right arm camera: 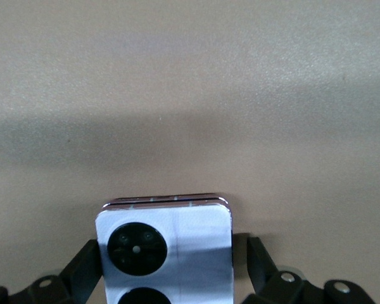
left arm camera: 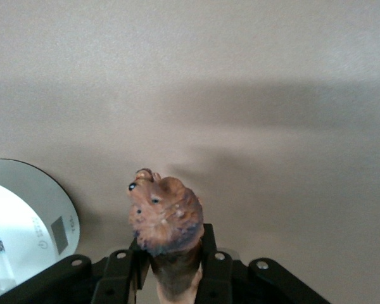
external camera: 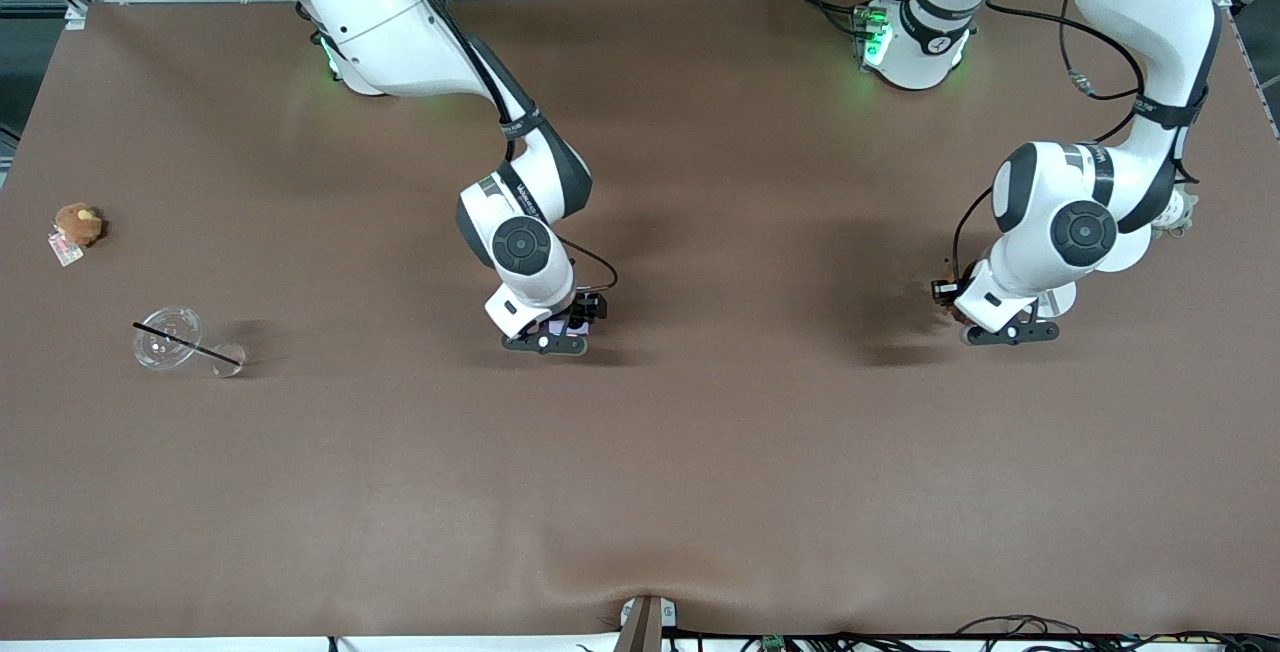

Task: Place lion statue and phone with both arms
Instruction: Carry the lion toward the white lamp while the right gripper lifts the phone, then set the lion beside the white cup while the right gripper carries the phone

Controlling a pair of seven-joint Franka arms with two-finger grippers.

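Note:
My left gripper (external camera: 1000, 330) is low over the table toward the left arm's end. It is shut on the lion statue (left arm camera: 164, 215), a small brown-orange figurine whose head sticks out past the fingers (left arm camera: 210, 253). In the front view the hand hides most of the statue. My right gripper (external camera: 555, 337) is low over the middle of the table. It is open around the phone (right arm camera: 164, 247), pale lavender with two black camera circles facing the wrist camera. A sliver of the phone (external camera: 572, 329) shows under the hand in the front view.
A white round disc (left arm camera: 19, 221) lies on the table right beside the left gripper and shows under the arm (external camera: 1058, 302). A grey-white plush (external camera: 1176, 212) sits by the left arm. A round brown plush (external camera: 78, 225) and a tipped clear cup with a black straw (external camera: 170, 337) lie at the right arm's end.

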